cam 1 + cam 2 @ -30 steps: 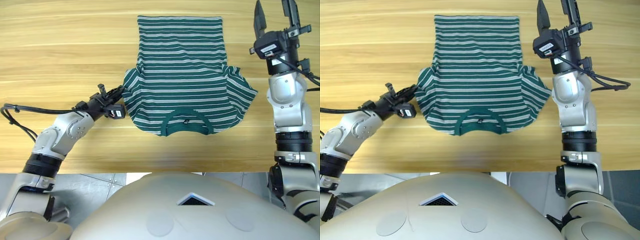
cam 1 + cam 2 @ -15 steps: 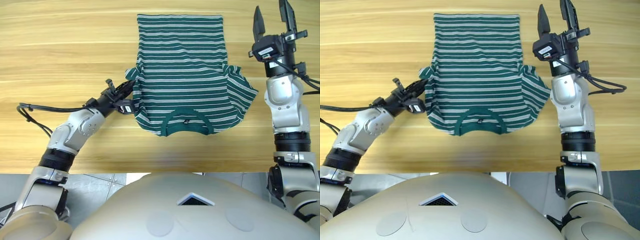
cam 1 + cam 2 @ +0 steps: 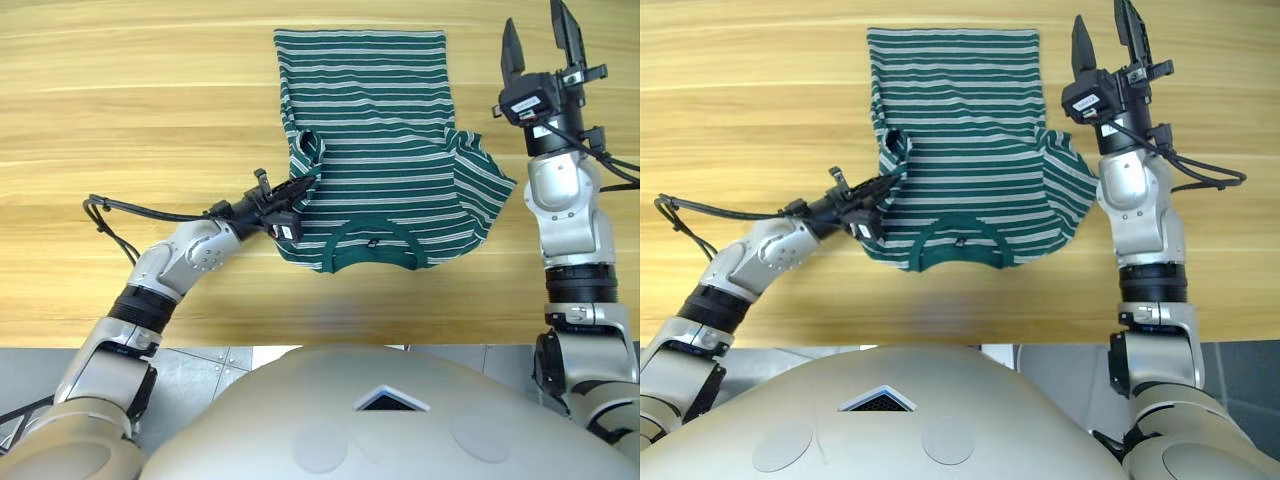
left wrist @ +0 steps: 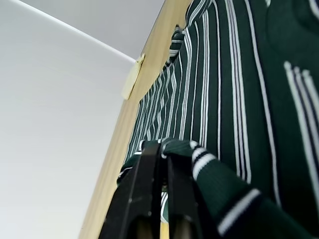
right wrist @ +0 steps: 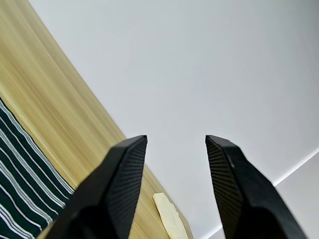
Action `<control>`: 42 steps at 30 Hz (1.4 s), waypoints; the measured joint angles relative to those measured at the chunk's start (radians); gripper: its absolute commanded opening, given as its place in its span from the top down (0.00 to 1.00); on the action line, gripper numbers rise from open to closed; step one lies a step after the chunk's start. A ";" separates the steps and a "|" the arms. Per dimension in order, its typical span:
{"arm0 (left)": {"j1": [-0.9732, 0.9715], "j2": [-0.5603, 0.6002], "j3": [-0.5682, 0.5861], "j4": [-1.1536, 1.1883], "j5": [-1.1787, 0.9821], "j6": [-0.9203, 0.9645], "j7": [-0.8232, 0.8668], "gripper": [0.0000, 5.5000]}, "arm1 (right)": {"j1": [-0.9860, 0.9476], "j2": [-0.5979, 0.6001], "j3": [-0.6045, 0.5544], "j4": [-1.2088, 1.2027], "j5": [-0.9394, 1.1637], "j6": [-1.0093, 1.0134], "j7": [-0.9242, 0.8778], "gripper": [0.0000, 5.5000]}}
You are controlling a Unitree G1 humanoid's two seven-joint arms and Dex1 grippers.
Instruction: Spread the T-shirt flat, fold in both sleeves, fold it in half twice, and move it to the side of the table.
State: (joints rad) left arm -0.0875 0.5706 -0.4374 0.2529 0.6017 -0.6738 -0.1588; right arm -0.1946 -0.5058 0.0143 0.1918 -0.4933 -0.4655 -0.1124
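Note:
A dark green T-shirt (image 3: 375, 120) with thin white stripes lies on the wooden table (image 3: 130, 100), collar toward me, hem at the far side. My left gripper (image 3: 298, 188) is shut on the shirt's left sleeve (image 4: 192, 152), which is lifted and carried inward over the body. The right sleeve (image 3: 487, 180) lies spread out flat. My right gripper (image 3: 540, 45) stands open and raised beside the shirt's right edge, holding nothing; its fingers (image 5: 117, 184) point up toward the far wall.
Bare table surface stretches to the left of the shirt and along the near edge (image 3: 300, 330). A black cable (image 3: 120, 215) loops off the left forearm above the table. Grey floor lies below the near edge.
My left gripper has moved right and inward with the left sleeve, drawing it over the shirt's body. The right arm has shifted only slightly and stays open.

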 measured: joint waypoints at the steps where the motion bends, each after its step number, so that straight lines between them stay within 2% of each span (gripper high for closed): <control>1: -0.006 -0.009 -0.004 0.015 -0.011 -0.002 -0.002 0.90 | 0.000 0.003 0.002 0.000 0.000 0.001 0.000 0.61; 13: -0.022 -0.081 -0.008 0.132 -0.155 0.006 -0.069 0.55 | 0.000 0.009 0.013 0.005 -0.003 0.003 0.000 0.61; 24: 0.101 -0.053 -0.004 0.076 -0.365 -0.029 -0.230 0.55 | 0.014 -0.018 0.006 -0.001 -0.017 0.007 0.004 0.61; 26: 0.100 -0.053 0.015 0.095 -0.364 -0.039 -0.223 0.55 | 0.063 -0.077 -0.024 -0.019 -0.020 0.003 0.014 0.61; 30: 0.141 -0.045 0.055 0.069 -0.375 -0.046 -0.215 0.55 | 0.279 -0.235 -0.167 -0.068 -0.056 0.008 0.028 0.61; 33: 0.215 -0.036 0.078 0.019 -0.427 -0.051 -0.222 0.55 | 0.447 -0.280 -0.251 -0.105 -0.087 0.046 0.032 0.61; 34: 0.242 -0.036 0.091 -0.010 -0.458 -0.055 -0.227 0.55 | 0.509 -0.290 -0.247 -0.117 -0.098 0.047 0.054 0.61; 36: 0.254 -0.033 0.128 -0.087 -0.553 -0.063 -0.241 0.55 | 0.637 -0.293 -0.167 -0.107 -0.138 0.041 0.109 0.61; 42: 0.249 -0.047 0.151 -0.213 -0.645 -0.062 -0.283 0.55 | 0.725 -0.263 -0.076 -0.176 -0.196 0.090 0.133 0.61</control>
State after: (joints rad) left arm 0.1615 0.5236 -0.2868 0.0394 -0.0432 -0.7359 -0.4421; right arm 0.5304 -0.7690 -0.0617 0.0162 -0.6890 -0.3755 0.0201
